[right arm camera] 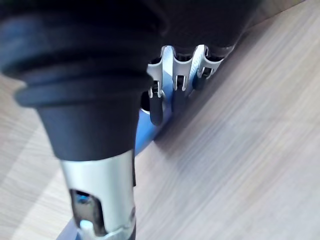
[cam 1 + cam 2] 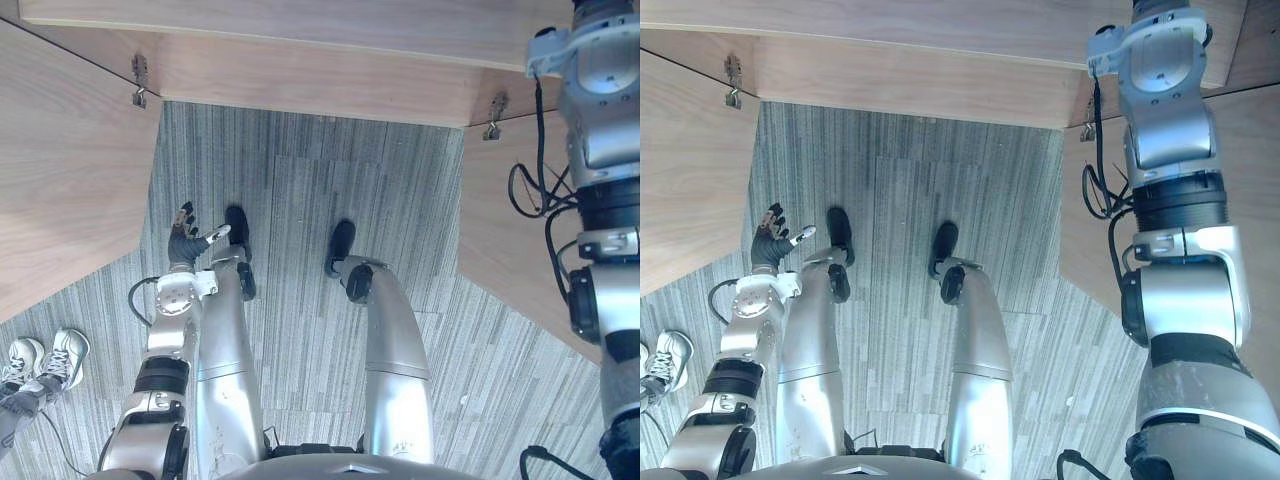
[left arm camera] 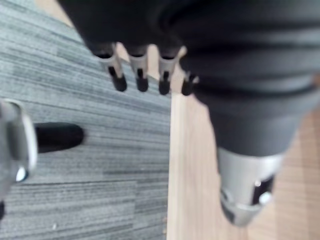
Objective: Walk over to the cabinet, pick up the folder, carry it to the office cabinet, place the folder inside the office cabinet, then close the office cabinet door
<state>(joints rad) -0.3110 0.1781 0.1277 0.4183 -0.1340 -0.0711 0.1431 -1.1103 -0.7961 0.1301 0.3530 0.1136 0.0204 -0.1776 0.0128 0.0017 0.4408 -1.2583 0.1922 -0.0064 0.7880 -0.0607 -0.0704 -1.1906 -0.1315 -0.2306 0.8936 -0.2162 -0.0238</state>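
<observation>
Blue folder (image 1: 144, 136) by open right robot hand (image 1: 176, 82)

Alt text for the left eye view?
Looking down: the left hand hangs open above grey carpet before a wooden cabinet with both doors swung open. The right arm rises along the right edge; a person's white sneakers show at lower left.

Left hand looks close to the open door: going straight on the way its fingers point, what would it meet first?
Probably the open wooden door ahead of the left hand, low down; otherwise the carpet. Depth is unclear.
</observation>
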